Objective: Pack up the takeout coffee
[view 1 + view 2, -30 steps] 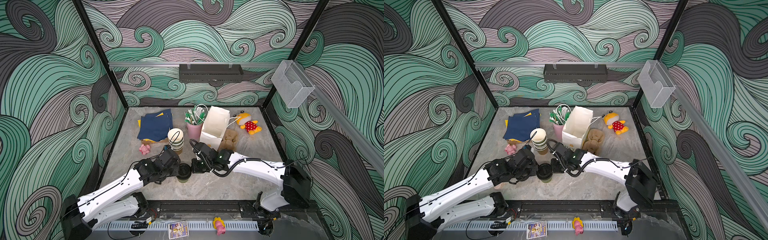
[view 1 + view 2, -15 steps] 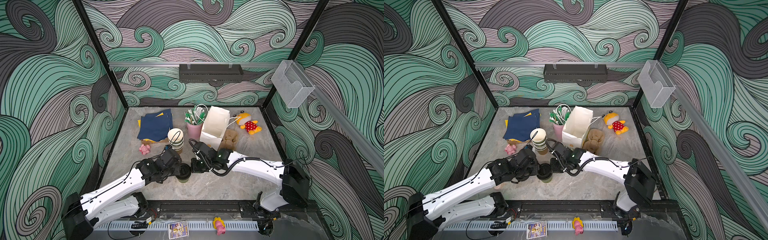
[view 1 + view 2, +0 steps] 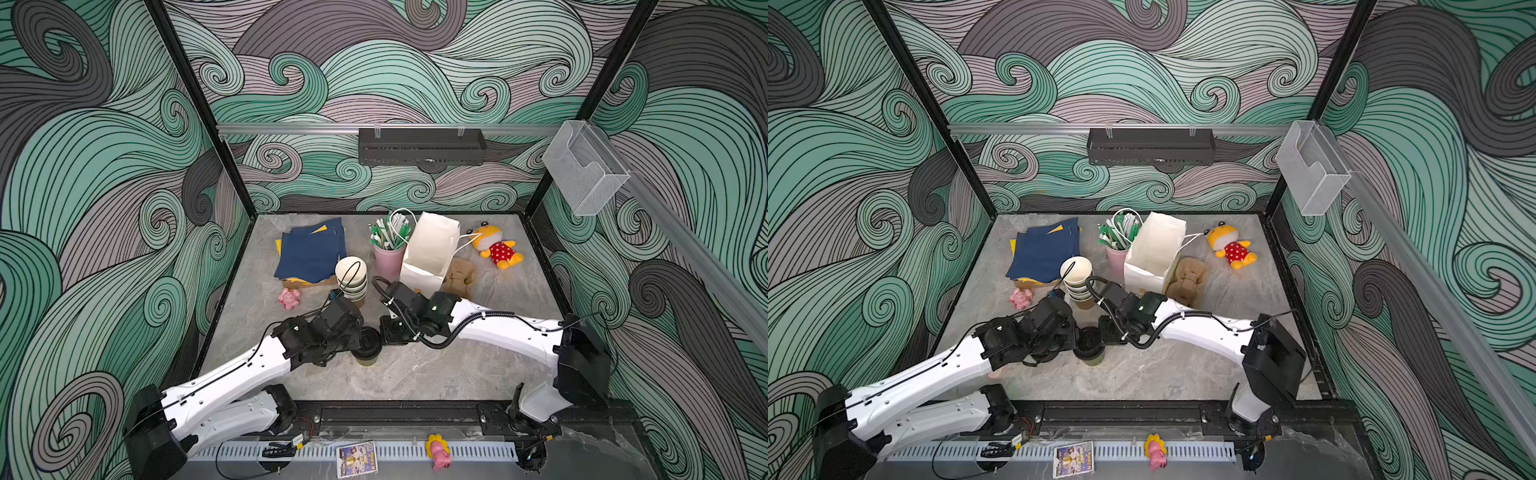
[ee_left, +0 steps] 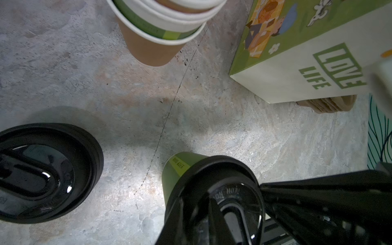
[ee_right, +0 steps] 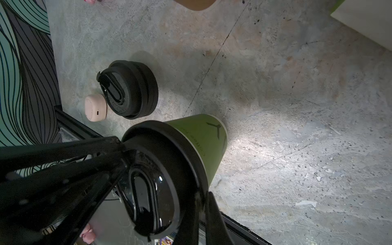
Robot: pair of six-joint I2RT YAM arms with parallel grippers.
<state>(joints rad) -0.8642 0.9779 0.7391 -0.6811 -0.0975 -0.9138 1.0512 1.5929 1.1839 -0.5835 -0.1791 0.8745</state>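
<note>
While both grippers meet over it, the cup [image 3: 368, 360] stands upright on the table [image 3: 436, 374], near the middle and nearer than the bag [image 3: 428, 257]. It is olive-green paper, tapering downward, with dark print on its wall and a yellow-green strip toward the base. Its lid [image 3: 367, 343] is round black plastic with a glossy oval sip flap. The left gripper [image 3: 358, 337] comes at the lid from the left and the right gripper [image 3: 383, 332] from the right. Each has dark fingers set narrow at the rim, but whether either clamps it I cannot tell.

Counted: one lidded cup, one cup stack [image 3: 352, 276] of bare cups, one lid stack [image 5: 130, 91], one bag, one straw cup [image 3: 388, 259], two grippers.

In both top views the left arm lies over the lid stack's spot and I cannot make it out. Both wrist views show it on the table, left of the cup and apart from it. The right wrist view also shows a pale pink case [image 5: 95, 107] just beside that stack. Only the left wrist view shows the bag's green "LOVE LIFE" print.
</note>
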